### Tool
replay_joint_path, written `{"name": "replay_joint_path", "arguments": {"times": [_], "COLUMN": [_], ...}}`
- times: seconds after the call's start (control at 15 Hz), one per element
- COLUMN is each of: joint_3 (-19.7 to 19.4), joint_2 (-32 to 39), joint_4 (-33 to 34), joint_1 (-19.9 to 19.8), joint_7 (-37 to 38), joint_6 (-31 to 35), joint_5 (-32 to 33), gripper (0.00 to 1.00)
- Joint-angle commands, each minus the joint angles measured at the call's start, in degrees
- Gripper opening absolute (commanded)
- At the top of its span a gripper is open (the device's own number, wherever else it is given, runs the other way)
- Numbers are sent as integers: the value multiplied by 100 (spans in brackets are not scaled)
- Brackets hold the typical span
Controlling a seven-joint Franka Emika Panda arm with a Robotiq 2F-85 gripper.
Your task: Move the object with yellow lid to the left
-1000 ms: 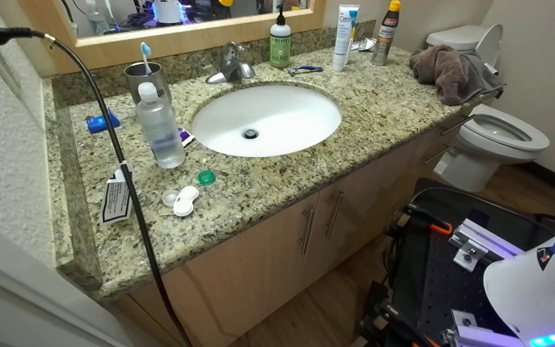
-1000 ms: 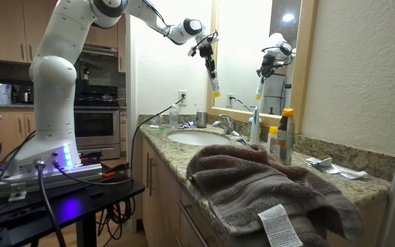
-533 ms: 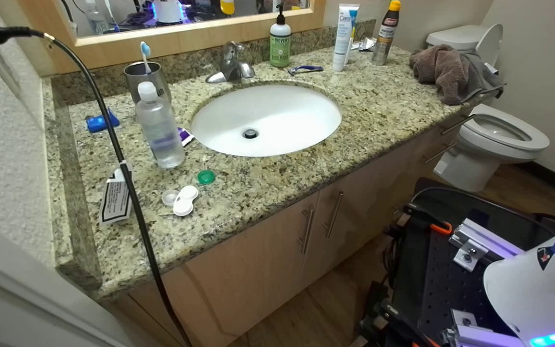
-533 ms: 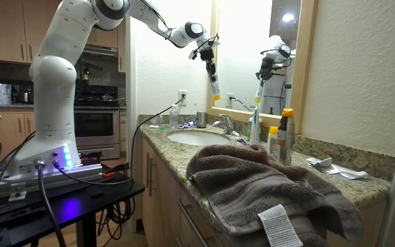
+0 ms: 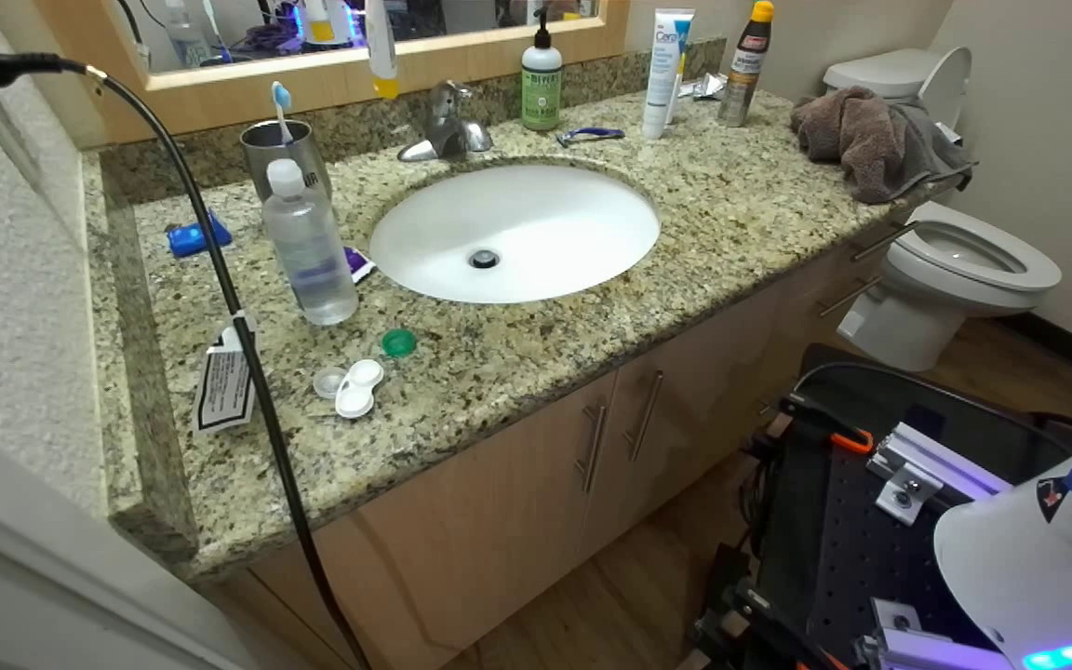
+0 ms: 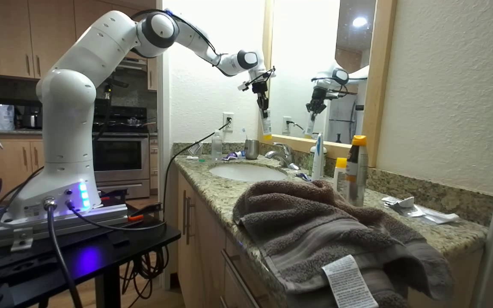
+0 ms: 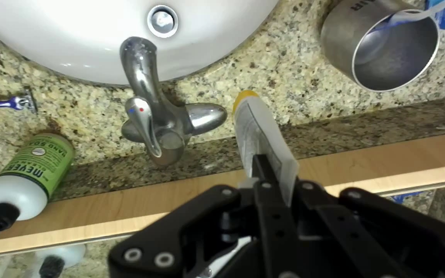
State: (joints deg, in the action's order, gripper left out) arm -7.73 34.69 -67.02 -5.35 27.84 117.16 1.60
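The object with yellow lid (image 6: 266, 122) is a slim white tube with its yellow cap pointing down, slightly tilted. My gripper (image 6: 264, 109) is shut on its upper end and holds it in the air in front of the mirror's lower frame. In the wrist view the tube (image 7: 259, 129) runs up from between my fingers (image 7: 281, 175), its cap over the counter strip between the faucet and the metal cup. In an exterior view only the tube's lower part (image 5: 382, 51) shows at the top; the gripper is out of that frame.
The faucet (image 7: 160, 116) and the metal cup (image 7: 377, 46) with a toothbrush flank the tube. A clear bottle (image 5: 310, 247) stands before the cup. The green soap bottle (image 5: 542, 88), the CeraVe tube (image 5: 666, 74), a spray can (image 6: 356, 171) and another yellow-capped container (image 6: 340, 175) stand further along.
The arm has reached forward and down with the tube still held. The tube hangs lower and has come into the top of an exterior view; the things on the counter have not moved.
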Motion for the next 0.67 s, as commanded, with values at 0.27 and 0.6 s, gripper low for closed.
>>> {"name": "replay_joint_path", "arguments": {"times": [0.27, 0.6], "joint_3": [29, 5], "joint_2": [504, 750], "joint_4": [511, 662], "joint_1": [25, -32], "joint_7": [3, 81], "joint_6": [8, -91], "joint_5": [-142, -171], "gripper": [7, 2]}}
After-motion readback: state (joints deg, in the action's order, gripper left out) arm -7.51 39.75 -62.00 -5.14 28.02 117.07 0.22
